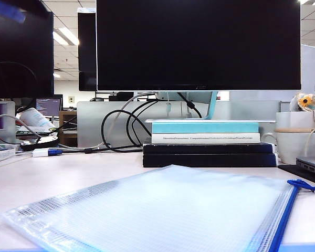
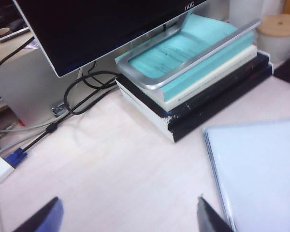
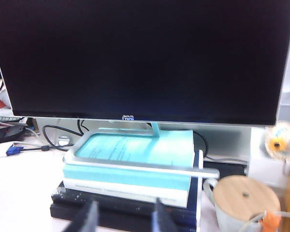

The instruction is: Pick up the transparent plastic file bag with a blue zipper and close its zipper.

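Both grippers are empty, the left held open and the right closing: left gripper (image 2: pixel 128 212) near the translucent mesh file bag (image 2: pixel 261 174), right gripper (image 3: pixel 123 217) facing the stacked teal-and-black books (image 3: pixel 135 179). Slippery plastic could get shoved across the pale counter (image 2: pixel 125 159), and the blue zipper (image 1: pixel 283 218) missed.

Left gripper (image 2: pixel 128 215) hangs with jaws spread wide and empty; right gripper (image 3: pixel 122 217) shows a narrower, empty gap.

File bag (image 1: pixel 157 210) cropped at exterior view's lower edge, zipper (image 1: pixel 283 220) end cut off, left gripper (image 2: pixel 128 217) and right gripper (image 3: pixel 123 217) fingertips only visible, blurred, book spine text illegible.
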You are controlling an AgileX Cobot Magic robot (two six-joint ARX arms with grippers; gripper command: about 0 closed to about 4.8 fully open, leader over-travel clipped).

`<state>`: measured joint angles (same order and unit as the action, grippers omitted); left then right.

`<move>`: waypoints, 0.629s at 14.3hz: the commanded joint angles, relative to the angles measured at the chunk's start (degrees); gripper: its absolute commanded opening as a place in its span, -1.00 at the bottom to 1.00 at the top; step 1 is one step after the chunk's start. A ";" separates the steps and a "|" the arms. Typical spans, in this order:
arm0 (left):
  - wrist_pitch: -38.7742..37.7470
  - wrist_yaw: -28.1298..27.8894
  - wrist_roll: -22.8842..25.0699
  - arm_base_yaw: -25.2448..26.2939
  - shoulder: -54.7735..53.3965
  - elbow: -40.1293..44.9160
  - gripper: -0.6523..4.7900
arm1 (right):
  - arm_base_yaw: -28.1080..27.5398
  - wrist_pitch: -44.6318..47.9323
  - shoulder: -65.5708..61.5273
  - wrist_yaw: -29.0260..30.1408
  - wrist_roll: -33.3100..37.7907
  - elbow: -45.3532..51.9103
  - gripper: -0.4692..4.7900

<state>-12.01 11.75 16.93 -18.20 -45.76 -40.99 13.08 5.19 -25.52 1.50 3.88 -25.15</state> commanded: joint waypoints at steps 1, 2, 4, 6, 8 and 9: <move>10.32 -0.46 -3.41 -0.02 1.64 5.62 0.60 | 0.00 5.55 2.97 0.11 5.20 4.98 -0.28; 14.99 -0.61 -4.17 0.02 2.38 9.46 0.60 | 0.00 8.72 4.50 0.13 5.70 8.00 -0.38; 21.88 -0.55 -7.23 0.02 2.82 16.72 0.58 | 0.00 10.97 7.48 0.13 6.69 12.72 -0.46; 26.38 2.14 -8.98 0.02 3.76 20.00 0.42 | 0.00 11.85 8.13 0.13 6.69 15.04 -0.59; 30.40 3.52 -10.12 0.20 5.49 22.49 0.24 | 0.00 11.80 8.11 0.20 6.84 17.35 -0.64; 31.12 3.56 -10.58 1.01 6.14 23.32 0.24 | 0.00 11.78 8.17 0.15 6.84 18.38 -0.64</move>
<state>17.74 15.00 7.07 -17.85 -39.90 -18.02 13.06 15.99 -17.41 1.54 10.46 -6.98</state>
